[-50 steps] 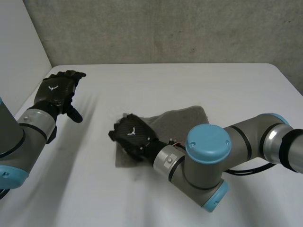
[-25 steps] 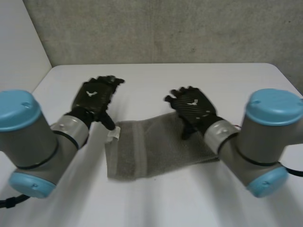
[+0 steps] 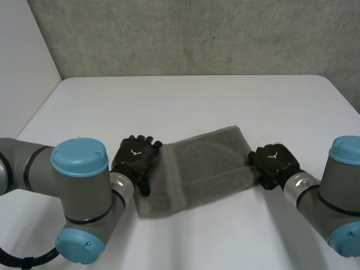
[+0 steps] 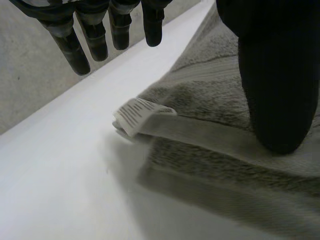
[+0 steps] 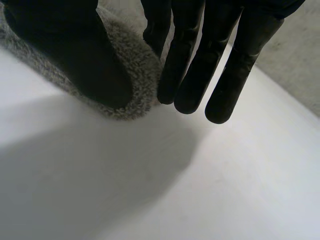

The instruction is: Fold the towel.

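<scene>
Item 1, towel (image 3: 202, 169): grey, doubled over. I see it lying flat near the middle of the white worktop (image 3: 185, 107), running slantwise between the two hands. A white label (image 4: 137, 114) sticks out at the left hand's end.

Item 2, left hand (image 3: 135, 160): at the towel's left end. In my left wrist view its fingers (image 4: 90, 42) are straight and spread, clear of the cloth, while the thumb (image 4: 275, 90) rests on top of the towel just beside the label. Nothing gripped.

Item 3, right hand (image 3: 273, 163): at the towel's right end. Fingers (image 5: 195, 70) curled in at the towel's corner (image 5: 135, 75); thumb (image 5: 75, 50) over the edge. Nothing gripped.
</scene>
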Controlling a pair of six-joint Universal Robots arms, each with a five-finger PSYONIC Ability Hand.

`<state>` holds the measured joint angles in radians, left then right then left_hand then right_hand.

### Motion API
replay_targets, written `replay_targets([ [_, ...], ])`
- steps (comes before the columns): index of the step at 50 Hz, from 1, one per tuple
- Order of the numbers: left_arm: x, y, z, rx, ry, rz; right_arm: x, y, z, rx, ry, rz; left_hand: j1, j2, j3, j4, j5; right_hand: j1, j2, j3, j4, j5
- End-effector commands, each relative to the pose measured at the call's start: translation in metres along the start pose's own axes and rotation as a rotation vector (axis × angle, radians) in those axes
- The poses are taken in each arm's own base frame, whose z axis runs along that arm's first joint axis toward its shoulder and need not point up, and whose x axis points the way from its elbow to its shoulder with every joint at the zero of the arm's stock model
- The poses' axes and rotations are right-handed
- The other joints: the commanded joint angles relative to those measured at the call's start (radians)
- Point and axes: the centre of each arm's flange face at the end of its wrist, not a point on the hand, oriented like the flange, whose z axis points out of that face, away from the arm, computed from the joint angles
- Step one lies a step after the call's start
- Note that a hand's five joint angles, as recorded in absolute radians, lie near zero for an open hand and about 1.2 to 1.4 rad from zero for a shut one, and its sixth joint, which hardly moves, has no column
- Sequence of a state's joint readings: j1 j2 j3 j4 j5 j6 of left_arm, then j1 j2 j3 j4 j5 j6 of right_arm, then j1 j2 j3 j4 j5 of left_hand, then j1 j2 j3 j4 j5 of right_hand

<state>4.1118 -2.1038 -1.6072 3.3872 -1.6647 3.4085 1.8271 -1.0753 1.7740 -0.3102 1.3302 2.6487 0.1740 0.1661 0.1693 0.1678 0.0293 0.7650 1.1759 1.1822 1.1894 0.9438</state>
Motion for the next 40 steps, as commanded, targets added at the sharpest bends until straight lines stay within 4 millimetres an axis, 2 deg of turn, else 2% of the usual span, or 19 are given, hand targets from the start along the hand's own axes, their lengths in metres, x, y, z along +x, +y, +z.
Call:
replay_targets([
  [1,-0.012,-0.036,-0.02,0.103,-0.028,-0.02,0.02,-0.058,-0.001,0.184,0.089,-0.064,0.007,0.015,0.012,0.013,-0.023,0.631,0.22,0.214,0.207,0.278],
  [4,-0.017,-0.043,-0.025,0.127,-0.041,-0.024,0.015,-0.073,-0.004,0.226,0.083,-0.072,0.007,0.015,0.012,0.013,-0.023,0.631,0.22,0.214,0.207,0.278],
  [6,-0.026,-0.055,-0.034,0.163,-0.067,-0.031,-0.015,-0.106,-0.012,0.324,0.023,-0.105,0.004,0.012,0.009,0.01,-0.026,0.631,0.22,0.214,0.207,0.278],
  [7,-0.026,-0.055,-0.034,0.163,-0.068,-0.031,-0.015,-0.106,-0.012,0.325,0.023,-0.105,0.004,0.012,0.009,0.01,-0.026,0.631,0.22,0.214,0.207,0.278],
  [9,-0.047,-0.062,-0.039,0.179,-0.139,-0.046,-0.059,-0.124,-0.023,0.395,-0.085,-0.15,0.004,0.012,0.009,0.01,-0.026,0.631,0.22,0.214,0.207,0.278],
  [10,-0.047,-0.062,-0.039,0.179,-0.139,-0.046,-0.059,-0.124,-0.024,0.395,-0.086,-0.15,0.004,0.012,0.009,0.01,-0.026,0.631,0.22,0.214,0.207,0.278],
  [11,-0.059,-0.065,-0.041,0.185,-0.179,-0.056,-0.081,-0.126,-0.027,0.416,-0.145,-0.166,0.004,0.012,0.009,0.01,-0.026,0.631,0.22,0.214,0.207,0.278],
  [12,-0.059,-0.065,-0.041,0.185,-0.18,-0.056,-0.081,-0.126,-0.028,0.416,-0.145,-0.166,0.004,0.012,0.009,0.01,-0.026,0.631,0.22,0.214,0.207,0.278],
  [14,-0.076,-0.067,-0.045,0.192,-0.227,-0.067,-0.127,-0.118,-0.033,0.418,-0.263,-0.22,0.004,0.012,0.009,0.01,-0.026,0.631,0.22,0.214,0.207,0.278],
  [15,-0.076,-0.067,-0.046,0.192,-0.227,-0.067,-0.127,-0.118,-0.033,0.417,-0.263,-0.22,0.004,0.012,0.009,0.01,-0.026,0.631,0.22,0.214,0.207,0.278],
  [17,-0.085,-0.065,-0.048,0.187,-0.255,-0.075,-0.165,-0.096,-0.039,0.388,-0.367,-0.285,0.004,0.012,0.009,0.01,-0.026,0.631,0.22,0.214,0.207,0.278],
  [21,-0.087,-0.061,-0.048,0.175,-0.259,-0.084,-0.184,-0.072,-0.04,0.346,-0.428,-0.34,0.001,0.009,0.006,0.008,-0.028,0.631,0.22,0.214,0.207,0.278],
  [26,-0.084,-0.061,-0.048,0.18,-0.245,-0.115,-0.18,-0.079,-0.04,0.358,-0.403,-0.345,0.001,0.009,0.006,0.008,-0.029,0.55,0.139,0.133,0.126,0.197],
  [28,-0.085,-0.064,-0.045,0.193,-0.241,-0.145,-0.162,-0.097,-0.04,0.391,-0.353,-0.294,0.001,0.009,0.006,0.008,-0.029,-0.264,-0.675,-0.682,-0.689,-0.618],
  [29,-0.085,-0.064,-0.045,0.193,-0.241,-0.145,-0.161,-0.097,-0.04,0.391,-0.353,-0.294,0.001,0.009,0.006,0.008,-0.029,-0.269,-0.68,-0.686,-0.693,-0.622],
  [30,-0.085,-0.068,-0.043,0.207,-0.24,-0.159,-0.144,-0.105,-0.035,0.393,-0.312,-0.246,0.001,0.009,0.006,0.008,-0.029,-0.563,-0.973,-0.98,-0.987,-0.916],
  [34,-0.08,-0.075,-0.036,0.224,-0.219,-0.181,-0.11,-0.117,-0.029,0.396,-0.243,-0.122,0.001,0.009,0.006,0.008,-0.029,-0.59,-1.001,-1.008,-1.015,-0.944],
  [36,-0.062,-0.08,-0.033,0.213,-0.158,-0.187,-0.083,-0.129,-0.028,0.394,-0.201,0.037,0.007,0.015,0.012,0.013,-0.023,-0.59,-1.001,-1.008,-1.015,-0.944],
  [40,-0.046,-0.079,-0.027,0.172,-0.107,-0.206,-0.059,-0.127,-0.022,0.342,-0.182,0.167,0.01,0.018,0.015,0.016,-0.02,-0.59,-1.001,-1.008,-1.015,-0.944],
])
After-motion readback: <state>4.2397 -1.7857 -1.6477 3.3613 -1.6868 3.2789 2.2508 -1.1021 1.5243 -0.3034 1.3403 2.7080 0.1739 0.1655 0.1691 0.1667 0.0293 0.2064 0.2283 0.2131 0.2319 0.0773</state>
